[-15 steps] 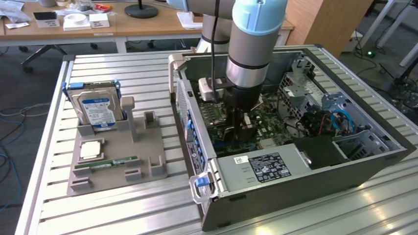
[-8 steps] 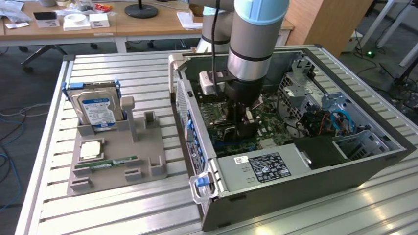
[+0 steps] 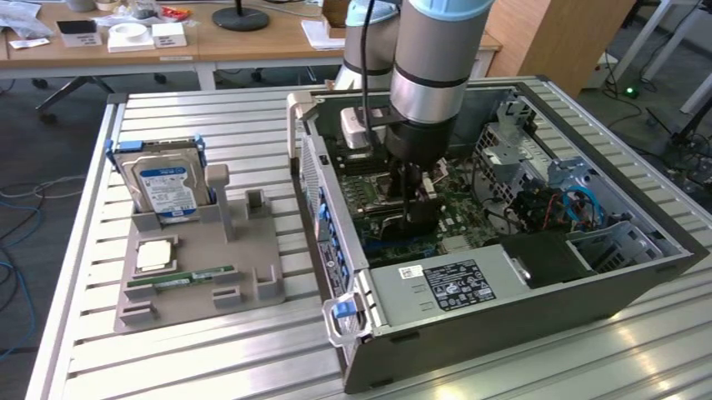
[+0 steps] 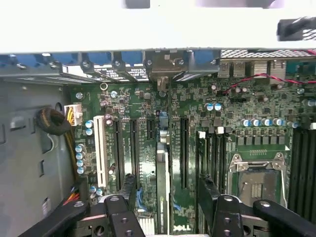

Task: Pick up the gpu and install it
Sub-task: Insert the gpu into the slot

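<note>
Grey robot arm [image 3: 428, 75] reaching down at frame centre into the open black computer case [image 3: 579, 292], jaws spread wide, thin dark gpu card [image 4: 162, 182] standing edge-on between them in a green motherboard [image 4: 232, 106] slot, silver slatted counter [image 3: 200, 358] below.

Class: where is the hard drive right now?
Exterior view's left: the hard drive stands upright on the grey tray, beside the open computer case, behind the memory stick.

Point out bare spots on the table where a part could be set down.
Free: the slatted table in front of the grey parts tray, and the strip between tray and computer case. Crowded: the tray, with hard drive and memory stick; the case, where the gripper hangs.
</note>
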`<state>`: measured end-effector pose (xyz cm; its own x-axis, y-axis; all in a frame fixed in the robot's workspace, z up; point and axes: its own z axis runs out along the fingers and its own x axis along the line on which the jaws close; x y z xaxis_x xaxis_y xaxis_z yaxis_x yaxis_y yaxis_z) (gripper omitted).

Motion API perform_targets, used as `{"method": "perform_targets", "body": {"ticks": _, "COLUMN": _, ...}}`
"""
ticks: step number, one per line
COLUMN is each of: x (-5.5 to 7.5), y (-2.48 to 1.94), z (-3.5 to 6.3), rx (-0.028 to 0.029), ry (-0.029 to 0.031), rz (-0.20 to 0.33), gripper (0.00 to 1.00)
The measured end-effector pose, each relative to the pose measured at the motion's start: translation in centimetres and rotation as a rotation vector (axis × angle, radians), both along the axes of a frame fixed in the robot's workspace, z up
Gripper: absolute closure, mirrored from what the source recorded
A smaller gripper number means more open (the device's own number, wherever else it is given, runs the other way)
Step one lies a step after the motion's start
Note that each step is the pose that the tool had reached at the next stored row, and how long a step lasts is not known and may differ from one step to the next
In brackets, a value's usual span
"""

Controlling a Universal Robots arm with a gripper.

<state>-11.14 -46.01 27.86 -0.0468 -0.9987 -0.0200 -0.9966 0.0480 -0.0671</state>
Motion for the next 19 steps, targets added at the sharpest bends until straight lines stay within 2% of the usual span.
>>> {"method": "perform_targets", "body": {"ticks": 2, "x": 0.0, "y": 0.01, "z": 1.65, "rx": -0.0007, "ry": 0.0, "rz": 0.0, "gripper": 0.37}}
{"method": "perform_targets", "body": {"ticks": 4, "x": 0.0, "y": 0.01, "z": 1.69, "rx": -0.0007, "ry": 0.0, "rz": 0.0, "gripper": 0.37}}
{"method": "perform_targets", "body": {"ticks": 10, "x": 0.5, "y": 0.01, "z": 2.1, "rx": -0.0017, "ry": 0.0282, "rz": 0.0, "gripper": 0.37}}
{"method": "perform_targets", "body": {"ticks": 12, "x": 0.7, "y": 0.01, "z": 2.18, "rx": -0.0017, "ry": 0.0356, "rz": 0.0, "gripper": 0.37}}
{"method": "perform_targets", "body": {"ticks": 17, "x": 1.0, "y": 0.01, "z": 2.26, "rx": -0.0016, "ry": 0.0523, "rz": 0.0, "gripper": 0.37}}
{"method": "perform_targets", "body": {"ticks": 19, "x": 1.1, "y": 0.0, "z": 2.26, "rx": -0.0016, "ry": 0.0542, "rz": 0.0, "gripper": 0.37}}
